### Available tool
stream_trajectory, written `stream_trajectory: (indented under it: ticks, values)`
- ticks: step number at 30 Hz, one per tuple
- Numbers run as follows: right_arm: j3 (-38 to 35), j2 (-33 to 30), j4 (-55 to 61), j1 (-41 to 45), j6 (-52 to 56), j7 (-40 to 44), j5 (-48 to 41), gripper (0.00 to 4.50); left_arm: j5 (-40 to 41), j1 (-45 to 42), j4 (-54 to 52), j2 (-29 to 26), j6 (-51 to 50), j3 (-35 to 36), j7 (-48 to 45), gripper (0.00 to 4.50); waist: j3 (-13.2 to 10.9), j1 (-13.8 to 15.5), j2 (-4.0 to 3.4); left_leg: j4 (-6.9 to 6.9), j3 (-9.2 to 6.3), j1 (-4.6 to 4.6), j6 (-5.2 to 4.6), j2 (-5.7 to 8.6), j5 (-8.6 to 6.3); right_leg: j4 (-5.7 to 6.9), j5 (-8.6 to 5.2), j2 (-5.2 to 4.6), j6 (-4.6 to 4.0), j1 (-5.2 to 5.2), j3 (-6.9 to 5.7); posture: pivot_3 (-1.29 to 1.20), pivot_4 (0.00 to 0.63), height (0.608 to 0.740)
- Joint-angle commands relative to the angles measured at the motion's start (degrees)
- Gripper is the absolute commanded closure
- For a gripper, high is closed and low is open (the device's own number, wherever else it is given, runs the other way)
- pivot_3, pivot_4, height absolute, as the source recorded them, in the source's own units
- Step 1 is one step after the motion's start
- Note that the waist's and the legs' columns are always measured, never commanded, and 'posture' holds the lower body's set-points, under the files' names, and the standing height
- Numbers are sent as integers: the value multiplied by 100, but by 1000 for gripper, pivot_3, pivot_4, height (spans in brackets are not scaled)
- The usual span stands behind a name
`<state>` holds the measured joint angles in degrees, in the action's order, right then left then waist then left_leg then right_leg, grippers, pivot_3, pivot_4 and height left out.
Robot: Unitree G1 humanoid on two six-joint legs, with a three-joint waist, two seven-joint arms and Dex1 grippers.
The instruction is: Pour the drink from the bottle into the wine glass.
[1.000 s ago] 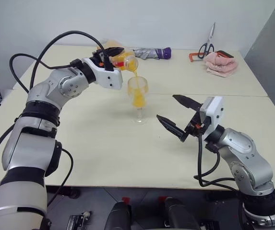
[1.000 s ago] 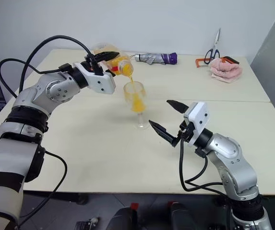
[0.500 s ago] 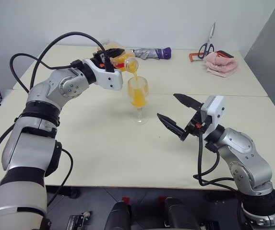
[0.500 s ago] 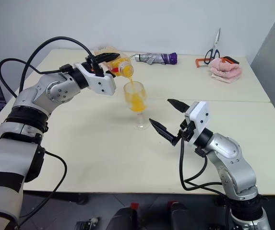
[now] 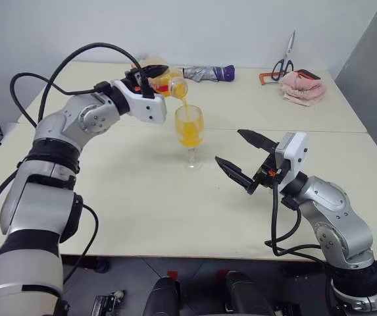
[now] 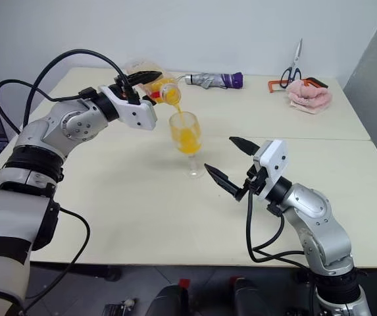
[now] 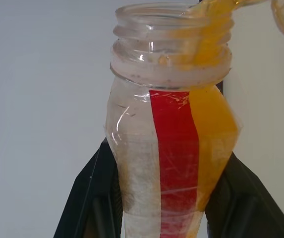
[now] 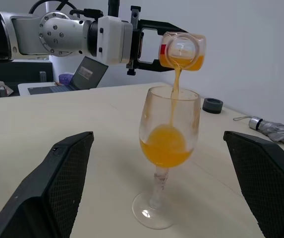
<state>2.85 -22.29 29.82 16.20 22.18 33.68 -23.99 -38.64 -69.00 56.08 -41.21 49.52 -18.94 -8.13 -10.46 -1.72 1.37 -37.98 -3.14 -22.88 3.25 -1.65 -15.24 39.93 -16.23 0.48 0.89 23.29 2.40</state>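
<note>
Bottle point(image 7: 171, 163): clear scuffed plastic, glossy red strip. Wine glass point(image 8: 169, 148): clear smooth glass, shiny. My fingers point(image 8: 57, 183): matt black, mesh-textured. Table point(image 5: 175, 204): matt cream. Towel point(image 5: 301, 89): pink cloth.

We find no readable text, brand, number or sign; the red strip on the bottle point(image 7: 174, 163) is plain, with no lettering we can make out.
</note>
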Motion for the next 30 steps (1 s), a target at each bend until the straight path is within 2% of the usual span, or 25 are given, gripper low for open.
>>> stream_trajectory:
  ticks: [1, 30]
  values:
    - [-79, -2, 154, -16, -80, 14, -103, 0, 31, -296, -71, -96, 71, 34, 154, 2811, 0, 0, 0, 0, 0, 0, 0, 0, 0, 0, 0, 0, 0, 0, 0, 0, 150, 740]
    - [-8, 15, 176, -44, -85, -1, -80, 0, -115, -424, -42, -116, 104, -74, 331, 2811, 0, 0, 0, -1, 1, 0, 0, 0, 0, 1, 0, 0, 0, 0, 0, 0, 150, 740]
